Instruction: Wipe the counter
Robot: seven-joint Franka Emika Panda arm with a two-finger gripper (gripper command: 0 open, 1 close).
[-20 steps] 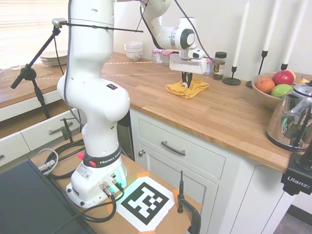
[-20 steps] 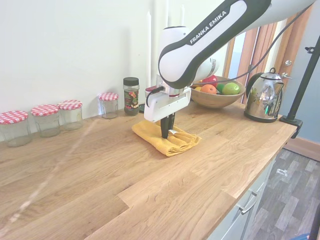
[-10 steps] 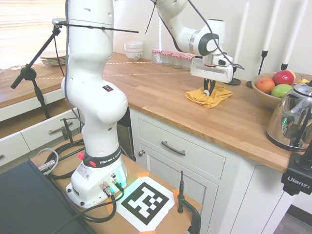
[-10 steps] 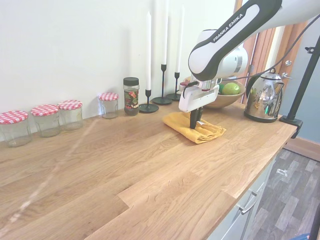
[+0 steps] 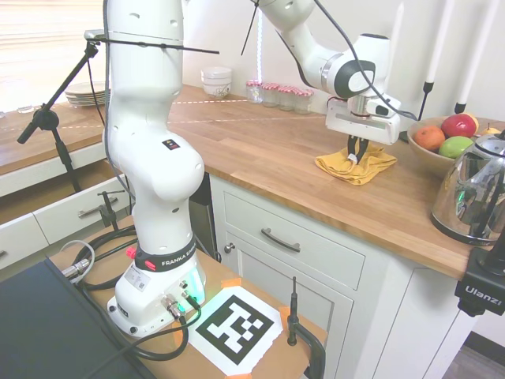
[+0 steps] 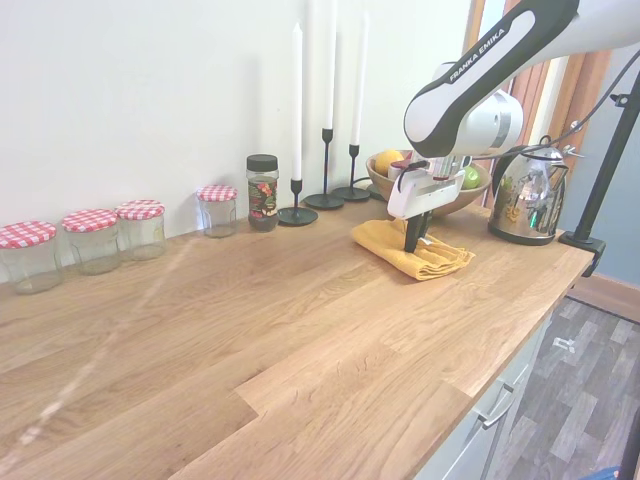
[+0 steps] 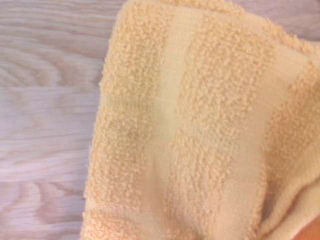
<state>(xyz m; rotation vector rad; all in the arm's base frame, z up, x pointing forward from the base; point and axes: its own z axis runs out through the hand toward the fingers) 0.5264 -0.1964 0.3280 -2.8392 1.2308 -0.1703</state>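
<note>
Along the wall in the second exterior view stand red-checked jars (image 6: 95,238), a spice jar (image 6: 262,191) and three candlesticks (image 6: 324,110) — the first exterior view shows instead white cabinets (image 5: 300,253) under the counter (image 5: 260,146) and "Ulanzi" on a black clamp (image 5: 483,288). A folded yellow cloth (image 6: 410,250) lies on the counter near the fruit bowl (image 6: 437,196) and kettle (image 6: 527,192). The gripper (image 6: 413,240), fingers together, pinches the cloth's top. "FRANKA EMIKA" runs along the arm. The wrist view alone shows the terry weave (image 7: 200,130).
</note>
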